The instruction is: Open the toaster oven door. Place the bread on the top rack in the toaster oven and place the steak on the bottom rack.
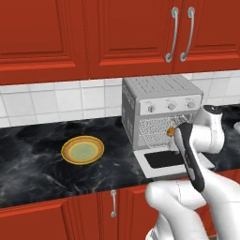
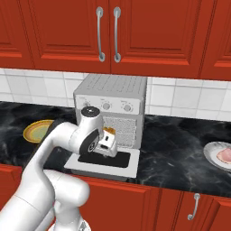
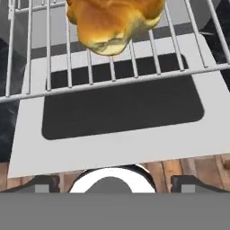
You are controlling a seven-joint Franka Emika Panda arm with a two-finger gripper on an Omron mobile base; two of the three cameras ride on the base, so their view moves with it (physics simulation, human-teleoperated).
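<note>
The toaster oven (image 1: pixel 161 101) (image 2: pixel 110 101) stands on the black counter with the toaster oven door (image 1: pixel 174 161) (image 2: pixel 103 161) (image 3: pixel 121 148) dropped flat. The golden bread (image 3: pixel 112 20) (image 2: pixel 109 131) (image 1: pixel 171 132) lies on a wire rack (image 3: pixel 112 78) that reaches out over the door's black window. I cannot tell whether it is the top rack or the bottom rack. My gripper (image 3: pixel 115 182) (image 2: pixel 109 145) hangs just in front of the bread, open, its fingertips (image 3: pixel 42 184) wide apart with nothing between them. The steak (image 2: pixel 225 155) rests on a white plate (image 2: pixel 212 151) far to the right.
A yellow-rimmed plate with a green centre (image 1: pixel 83 150) (image 2: pixel 38 131) sits on the counter left of the oven. Red wall cabinets (image 1: pixel 117 37) hang above, and red lower cabinets (image 2: pixel 180 203) run under the counter edge. My own arm (image 1: pixel 197 154) crosses in front of the oven.
</note>
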